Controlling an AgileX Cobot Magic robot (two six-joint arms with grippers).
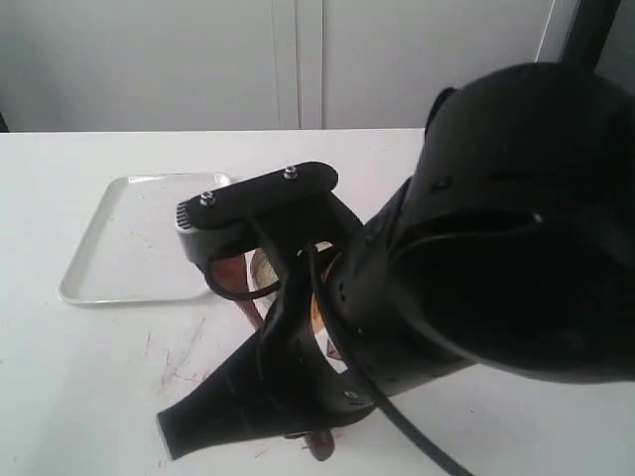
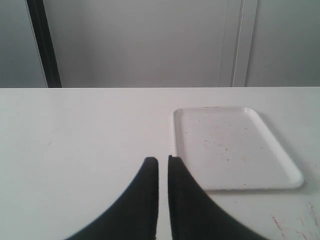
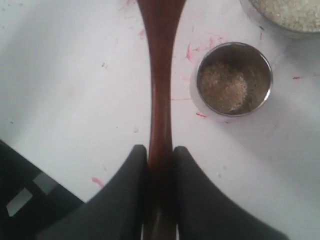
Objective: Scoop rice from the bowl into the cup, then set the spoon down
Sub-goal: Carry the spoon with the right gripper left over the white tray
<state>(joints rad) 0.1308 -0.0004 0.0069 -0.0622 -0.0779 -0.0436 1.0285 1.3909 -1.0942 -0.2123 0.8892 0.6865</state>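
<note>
Right wrist view showed my right end effector (image 3: 160,148) clamped on the spoon (image 3: 160,75), its two dark fingers (image 3: 135,170) pressed against either side of the slim reddish-brown handle. The handle ran straight out from the grip and widened toward the frame's edge, where the head was cut off; I could not tell whether it touched the worktop (image 3: 75,75). Just beside the handle, but apart from it, stood the cup (image 3: 260,62), upright, with a shallow layer of rice (image 3: 222,87) in its bottom. Beyond the cup, at the corner of that view, was the rim of the bowl (image 3: 272,31), with more pale grains inside. Thin red marks (image 3: 192,50) streaked the white surface around the cup and handle. My left end effector (image 2: 161,160) hung over bare worktop with its fingers almost together, a narrow slit between them and nothing held, and the white tray (image 2: 260,150) lay flat near it. From the exterior view, my right arm (image 1: 496,228) blocked most of the scene.
</note>
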